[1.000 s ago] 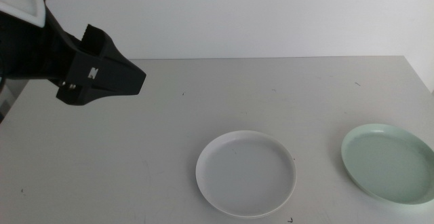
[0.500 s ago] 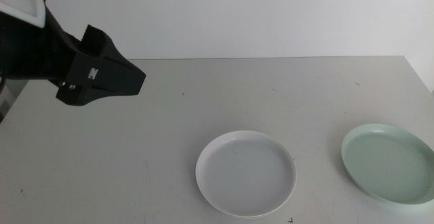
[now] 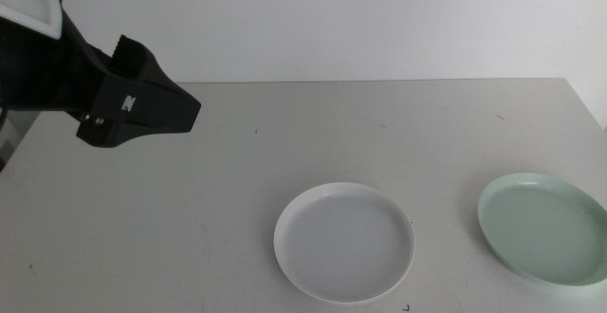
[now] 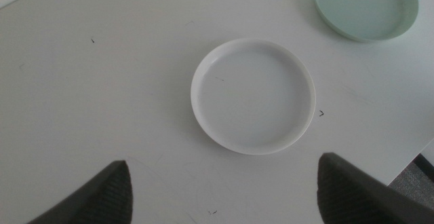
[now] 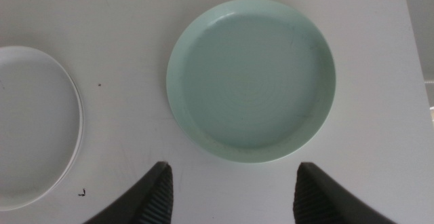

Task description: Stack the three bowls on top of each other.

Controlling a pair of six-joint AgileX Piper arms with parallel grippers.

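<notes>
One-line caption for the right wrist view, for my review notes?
Open right gripper poised above the mint bowl, with the white bowl apart beside it on the table.

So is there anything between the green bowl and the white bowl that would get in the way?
No, only bare table lies between the green bowl and the white bowl. The right gripper hangs open above the green one.

Pale table [image 3: 285, 152] (few small dark specks), white wall [image 3: 332, 19] behind.

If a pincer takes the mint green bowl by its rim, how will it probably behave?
The mint green bowl looks rigid and probably light. Its smooth surface may slip in a rim grip. Its low rim and wide base suggest it would slide, not tip, if pushed.
</notes>
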